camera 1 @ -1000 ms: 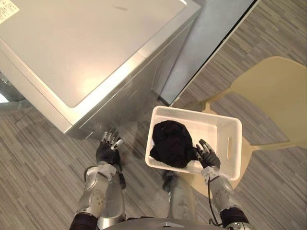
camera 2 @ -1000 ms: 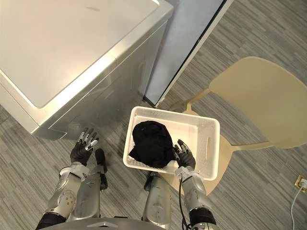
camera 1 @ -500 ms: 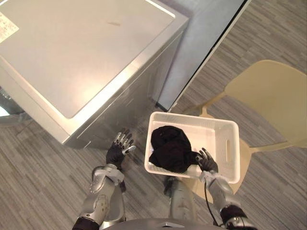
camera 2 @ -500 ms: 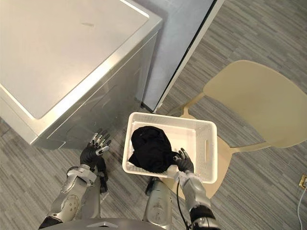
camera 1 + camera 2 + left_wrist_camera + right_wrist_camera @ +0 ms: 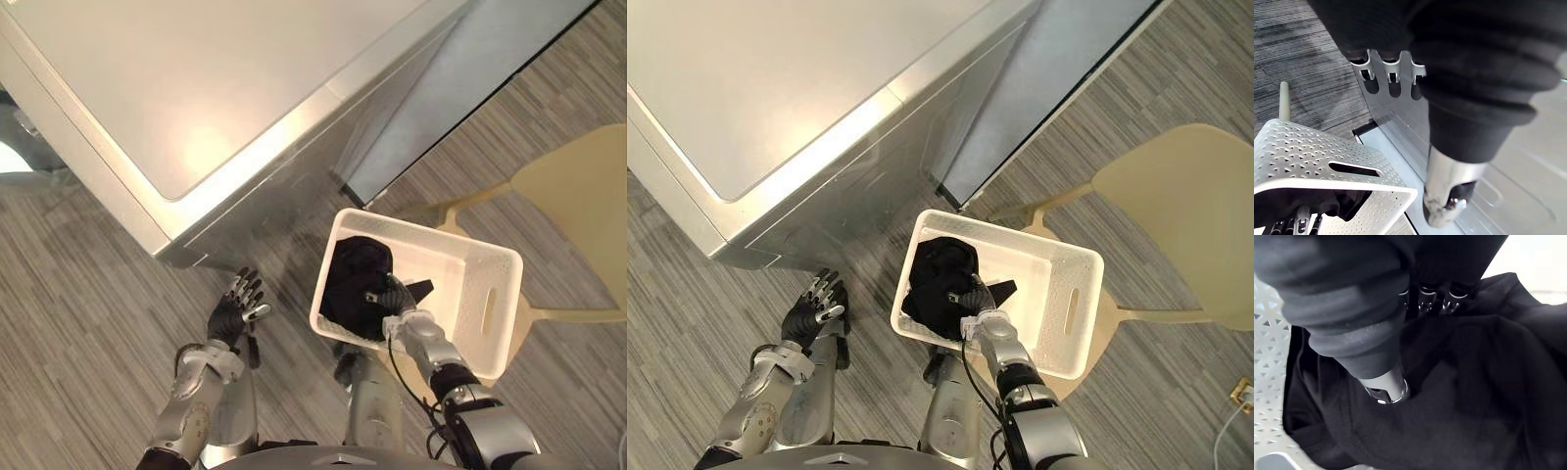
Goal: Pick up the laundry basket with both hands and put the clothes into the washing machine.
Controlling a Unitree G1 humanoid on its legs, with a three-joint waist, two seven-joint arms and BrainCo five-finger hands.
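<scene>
Washing machine (image 5: 196, 88): silver, flat-topped, its round door standing open, at my upper left; nothing loaded, so the task was at its start.
Left hand (image 5: 235, 311): held over the striped floor (image 5: 88, 294), between the washer's side panel and the basket; fingers straight and spread, holding nothing; placed, I judged, to take the basket's near side.
Laundry basket (image 5: 505, 284): white, perforated, with a slot handle in its end wall; it sat on a pale wooden chair (image 5: 578, 196), within my reach.
Black clothes (image 5: 355, 279): one dark, matte, crumpled heap inside the basket, at its washer-side end; the other end was bare white.
Right hand (image 5: 394, 297): down inside the basket, on the heap; fingertips buried in the folds, so I could not tell whether they clutched the cloth.
</scene>
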